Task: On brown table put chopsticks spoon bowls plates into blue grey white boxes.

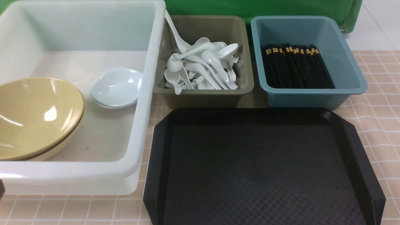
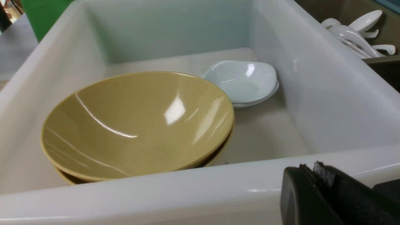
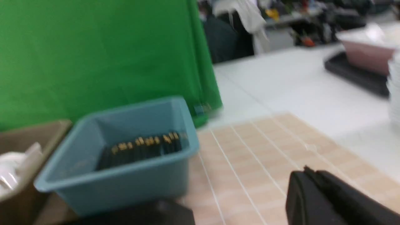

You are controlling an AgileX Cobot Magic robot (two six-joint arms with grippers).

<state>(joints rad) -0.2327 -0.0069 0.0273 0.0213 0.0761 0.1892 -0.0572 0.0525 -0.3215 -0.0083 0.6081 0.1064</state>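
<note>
Stacked yellow bowls and small white plates lie inside the big white box. White spoons fill the grey box. Black chopsticks lie in the blue box. My left gripper is shut and empty, just outside the white box's near wall. My right gripper is nearly shut above the brown table, beside the blue box. A bit of my left gripper shows at the front view's left edge.
A black textured tray lies on the brown table in front of the grey and blue boxes, with nothing on it. A green cloth hangs behind the boxes. A far white table carries a pink tub.
</note>
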